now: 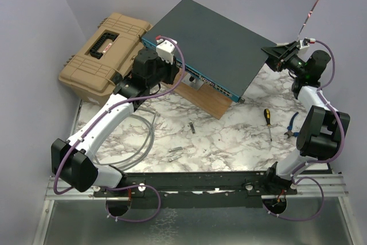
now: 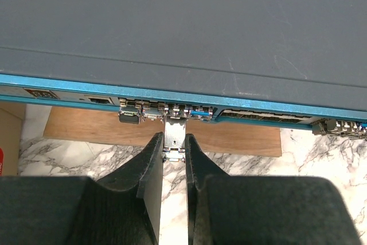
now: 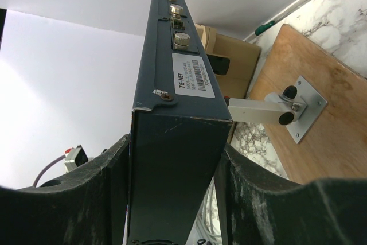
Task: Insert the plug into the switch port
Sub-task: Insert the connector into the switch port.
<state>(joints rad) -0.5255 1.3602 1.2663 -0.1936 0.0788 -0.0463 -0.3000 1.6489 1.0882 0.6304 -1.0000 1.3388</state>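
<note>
The switch (image 1: 212, 38) is a flat dark grey-teal box held up above a wooden board (image 1: 200, 98), its blue port face (image 2: 241, 102) toward my left arm. My left gripper (image 1: 179, 76) is at that face. In the left wrist view its black fingers (image 2: 150, 162) are shut on a small silver plug (image 2: 175, 136), whose front end sits in the row of ports (image 2: 172, 110). My right gripper (image 1: 274, 55) is at the switch's far right corner, and in the right wrist view it (image 3: 172, 164) is shut on the switch's thin side (image 3: 178, 119).
A tan toolbox (image 1: 106, 53) stands at the back left, touching the switch. A screwdriver (image 1: 267, 121) and blue-handled pliers (image 1: 292, 125) lie on the marble at right. A grey cable (image 1: 143, 136) loops at left, small metal parts (image 1: 175, 151) lie mid-table. A metal bracket (image 3: 298, 107) is fixed to the board.
</note>
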